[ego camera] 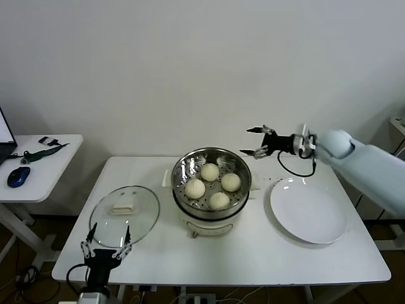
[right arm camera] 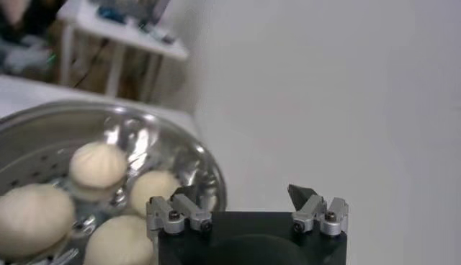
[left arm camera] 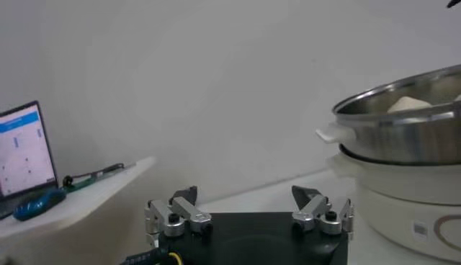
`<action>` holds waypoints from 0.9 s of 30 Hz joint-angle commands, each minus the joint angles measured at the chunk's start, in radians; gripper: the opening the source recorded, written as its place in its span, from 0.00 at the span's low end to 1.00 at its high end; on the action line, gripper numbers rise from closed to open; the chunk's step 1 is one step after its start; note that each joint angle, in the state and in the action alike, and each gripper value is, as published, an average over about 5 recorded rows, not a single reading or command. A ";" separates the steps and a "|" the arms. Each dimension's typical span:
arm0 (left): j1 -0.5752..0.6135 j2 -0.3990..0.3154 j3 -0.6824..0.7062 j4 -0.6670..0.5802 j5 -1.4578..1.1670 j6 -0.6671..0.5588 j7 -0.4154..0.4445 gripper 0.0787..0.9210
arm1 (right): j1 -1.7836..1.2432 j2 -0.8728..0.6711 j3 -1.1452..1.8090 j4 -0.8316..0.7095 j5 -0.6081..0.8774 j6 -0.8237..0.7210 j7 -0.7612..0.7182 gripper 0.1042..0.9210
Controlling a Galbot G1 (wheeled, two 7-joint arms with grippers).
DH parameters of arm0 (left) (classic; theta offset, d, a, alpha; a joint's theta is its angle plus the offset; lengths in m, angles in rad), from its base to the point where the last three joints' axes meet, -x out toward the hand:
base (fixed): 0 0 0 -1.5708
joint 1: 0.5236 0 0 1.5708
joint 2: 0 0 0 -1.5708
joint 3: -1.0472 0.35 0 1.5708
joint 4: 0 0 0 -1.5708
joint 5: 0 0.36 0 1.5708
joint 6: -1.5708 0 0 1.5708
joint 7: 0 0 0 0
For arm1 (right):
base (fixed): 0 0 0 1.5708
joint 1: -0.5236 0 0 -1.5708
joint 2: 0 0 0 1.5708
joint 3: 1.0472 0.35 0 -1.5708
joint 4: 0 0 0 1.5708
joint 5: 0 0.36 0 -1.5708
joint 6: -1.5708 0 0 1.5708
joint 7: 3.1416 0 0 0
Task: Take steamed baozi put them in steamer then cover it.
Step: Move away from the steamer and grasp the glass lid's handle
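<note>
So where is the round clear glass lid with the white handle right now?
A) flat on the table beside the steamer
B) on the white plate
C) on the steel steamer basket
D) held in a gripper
A: the round clear glass lid lies on the table, left of the uncovered shiny steel steamer basket, with both grippers empty.

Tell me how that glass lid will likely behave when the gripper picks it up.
The lid looks rigid and probably breakable, being clear glass. Its smooth dome is likely slippery, so the white handle seems the safer hold. Lying flat on the table, it shouldn't roll.
</note>
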 commanded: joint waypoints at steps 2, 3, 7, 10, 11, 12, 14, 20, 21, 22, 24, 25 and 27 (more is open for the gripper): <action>-0.064 0.019 -0.032 0.010 0.193 0.014 0.022 0.88 | -0.804 -0.011 0.839 0.185 -0.117 0.085 0.240 0.88; -0.067 0.025 -0.039 0.013 0.245 0.016 0.024 0.88 | -0.844 0.006 0.880 0.200 -0.128 0.079 0.252 0.88; -0.070 0.048 -0.063 0.026 0.542 0.022 0.030 0.88 | -0.988 0.076 1.032 0.244 -0.155 0.054 0.281 0.88; -0.074 0.061 -0.073 0.047 0.803 0.017 0.035 0.88 | -1.080 0.125 1.133 0.265 -0.164 0.045 0.287 0.88; -0.075 0.066 -0.072 0.055 0.884 0.016 0.040 0.88 | -1.108 0.140 1.165 0.274 -0.164 0.040 0.288 0.88; -0.076 0.071 -0.070 0.063 0.957 0.018 0.048 0.88 | -1.133 0.154 1.191 0.281 -0.164 0.035 0.290 0.88; -0.083 0.082 -0.059 0.083 1.069 0.020 0.059 0.88 | -1.176 0.176 1.239 0.293 -0.168 0.026 0.291 0.88; -0.180 0.108 -0.013 0.213 1.259 0.021 0.029 0.88 | -1.270 0.217 1.338 0.298 -0.193 0.019 0.291 0.88; -0.206 0.108 -0.011 0.243 1.288 0.014 0.016 0.88 | -1.283 0.219 1.348 0.298 -0.196 0.019 0.290 0.88; -0.232 0.109 -0.010 0.274 1.310 0.009 0.007 0.88 | -1.296 0.220 1.357 0.299 -0.198 0.018 0.288 0.88; -0.280 0.112 -0.009 0.331 1.331 -0.001 -0.007 0.88 | -1.317 0.220 1.368 0.298 -0.205 0.017 0.284 0.88; -0.298 0.115 -0.006 0.352 1.334 -0.002 -0.008 0.88 | -1.325 0.220 1.372 0.297 -0.209 0.017 0.283 0.88; -0.334 0.120 0.001 0.401 1.338 -0.001 -0.014 0.88 | -1.337 0.224 1.378 0.294 -0.220 0.016 0.281 0.88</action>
